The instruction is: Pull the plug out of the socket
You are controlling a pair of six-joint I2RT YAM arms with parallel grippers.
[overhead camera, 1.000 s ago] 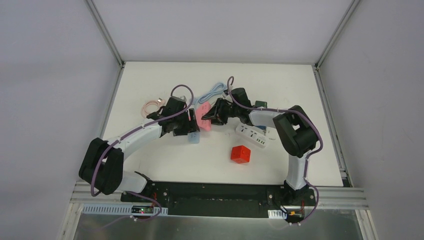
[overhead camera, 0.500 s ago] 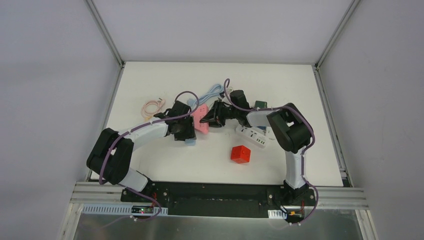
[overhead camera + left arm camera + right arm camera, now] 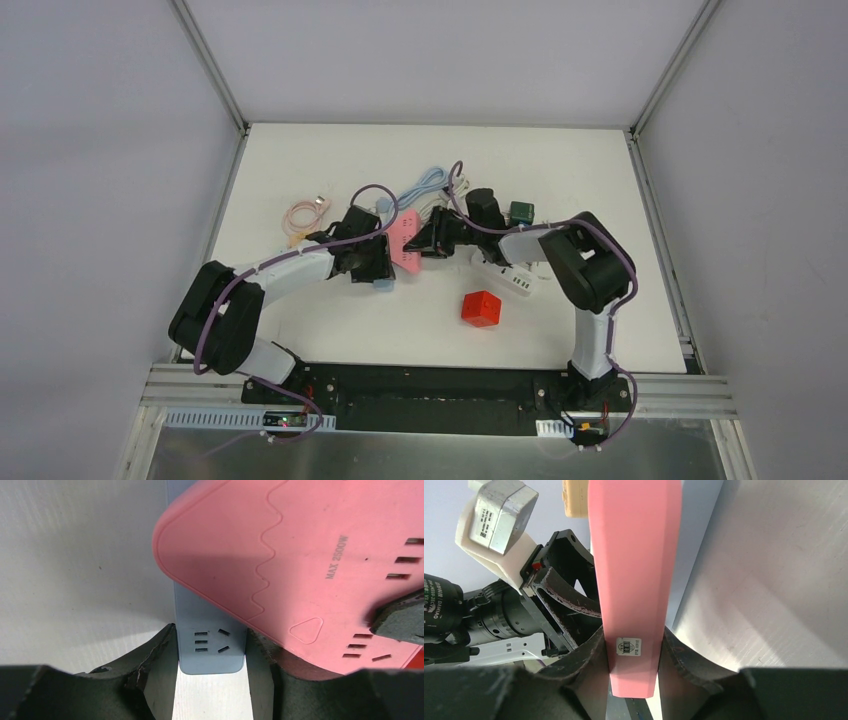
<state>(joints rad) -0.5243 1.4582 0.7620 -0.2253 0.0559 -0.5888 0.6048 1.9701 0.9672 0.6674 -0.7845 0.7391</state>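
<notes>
- Top external: you see both arms reaching to the middle of the white table (image 3: 300, 330). The left gripper (image 3: 378, 274) is clamped on a blue socket strip (image 3: 383, 285). The right gripper (image 3: 423, 243) is clamped on a pink socket strip (image 3: 404, 242), which sits between the two grippers. A white power strip (image 3: 505, 273), a red cube (image 3: 481, 308) and a green block (image 3: 521, 211) lie nearby. A blue cable (image 3: 425, 185) and a pink cable (image 3: 305, 212) lie further back.
- Left wrist: you see the black fingers (image 3: 155, 655) pressed on both sides of the blue socket strip, near its end. The pink socket strip overlaps the blue one from the upper right, sockets facing the camera. A dark fingertip rests on its right edge.
- Right wrist: you see the pink socket strip edge-on, pinched between both fingers (image 3: 584, 665). The left arm (image 3: 489, 620) shows behind it.
- You cannot make out the plug itself in any view.
</notes>
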